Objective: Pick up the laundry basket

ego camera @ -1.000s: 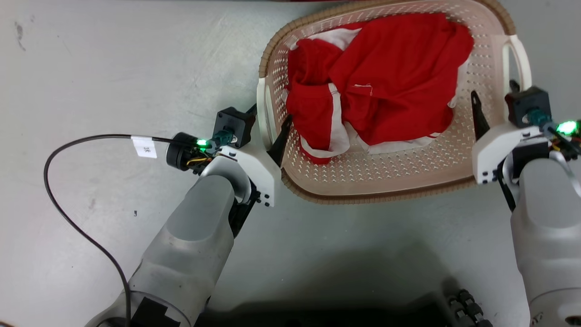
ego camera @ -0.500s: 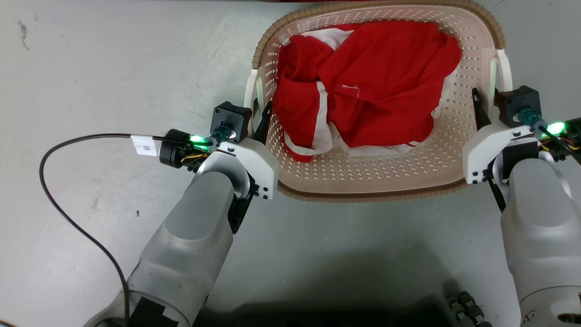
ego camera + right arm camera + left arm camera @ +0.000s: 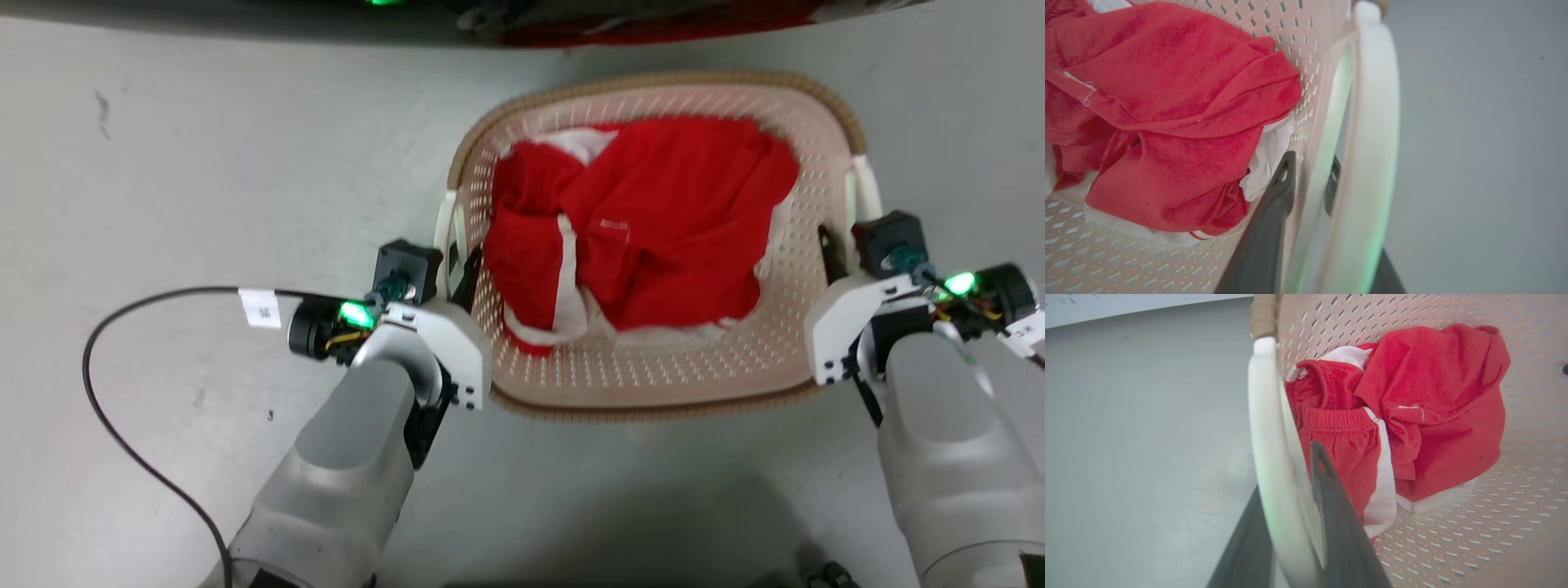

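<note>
Basket: the small cream perforated plastic laundry basket [image 3: 653,406] with a brown woven-look rim sits mid-scene between the two arms, over the grey floor [image 3: 204,163]. I cannot tell whether it touches the floor.
Left gripper: the left gripper [image 3: 460,265] is clamped on the white loop left handle [image 3: 1265,416], with one dark finger inside the basket wall and one outside.
Right gripper: the right gripper [image 3: 845,249] pinches the basket wall at the white loop right handle [image 3: 1372,122], again with one finger on each side.
Contents: crumpled red and white garments [image 3: 637,229] lie just beside both inner fingers.
Left floor: a thin black cable [image 3: 106,327] carrying a white paper tag [image 3: 260,308] loops well apart from the basket.
Far side: a blurred dark edge [image 3: 245,20] lies near the basket's far rim.
</note>
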Controlling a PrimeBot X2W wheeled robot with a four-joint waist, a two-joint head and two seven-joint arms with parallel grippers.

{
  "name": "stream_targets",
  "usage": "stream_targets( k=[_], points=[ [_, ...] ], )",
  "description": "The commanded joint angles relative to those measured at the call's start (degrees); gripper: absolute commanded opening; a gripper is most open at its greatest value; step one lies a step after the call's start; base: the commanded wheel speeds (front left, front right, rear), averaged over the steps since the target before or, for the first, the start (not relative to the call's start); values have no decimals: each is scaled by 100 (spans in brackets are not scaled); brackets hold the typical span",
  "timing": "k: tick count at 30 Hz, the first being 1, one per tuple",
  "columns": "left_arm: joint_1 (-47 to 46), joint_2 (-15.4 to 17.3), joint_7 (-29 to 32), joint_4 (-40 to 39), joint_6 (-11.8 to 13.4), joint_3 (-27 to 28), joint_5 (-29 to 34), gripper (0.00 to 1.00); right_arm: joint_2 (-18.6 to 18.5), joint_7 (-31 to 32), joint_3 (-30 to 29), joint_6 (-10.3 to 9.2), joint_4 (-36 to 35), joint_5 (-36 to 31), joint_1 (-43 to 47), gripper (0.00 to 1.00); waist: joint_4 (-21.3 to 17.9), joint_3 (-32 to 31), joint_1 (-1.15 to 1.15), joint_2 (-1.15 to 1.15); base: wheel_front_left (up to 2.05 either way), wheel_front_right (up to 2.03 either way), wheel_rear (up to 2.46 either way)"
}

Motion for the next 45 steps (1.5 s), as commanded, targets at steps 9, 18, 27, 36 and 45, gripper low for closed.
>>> stream_targets(
  k=[9, 18, 27, 36, 45],
  points=[
    [456, 16, -38, 647, -184, -278, -621, 0, -18, -2, 42, -5, 569, -152, 444, 0, 172, -1301, 0, 0, 0, 0, 0],
    [705, 28, 308, 1134, -239, -624, -1277, 0, -24, -2, 171, -5, 1105, 7, 790, 0, 330, -2415, 0, 0, 0, 0, 0],
    [768, 40, 816, 1435, -248, -984, -1601, 0, -26, 471, 955, -4, 1318, 827, 1249, 0, 496, -3389, 0, 0, 0, 0, 0],
    [1006, 128, 1314, 1494, -243, -1281, -1810, 0, -20, 1061, 2376, 6, 1324, 2233, 1698, 0, 608, -4131, 0, 0, 0, 0, 0],
    [1211, 289, 1820, 1492, -238, -1584, -1999, 0, -18, 1615, 3253, 6, 1326, 3194, 1965, 0, 642, -4707, 0, 0, 0, 0, 0]
  ],
)
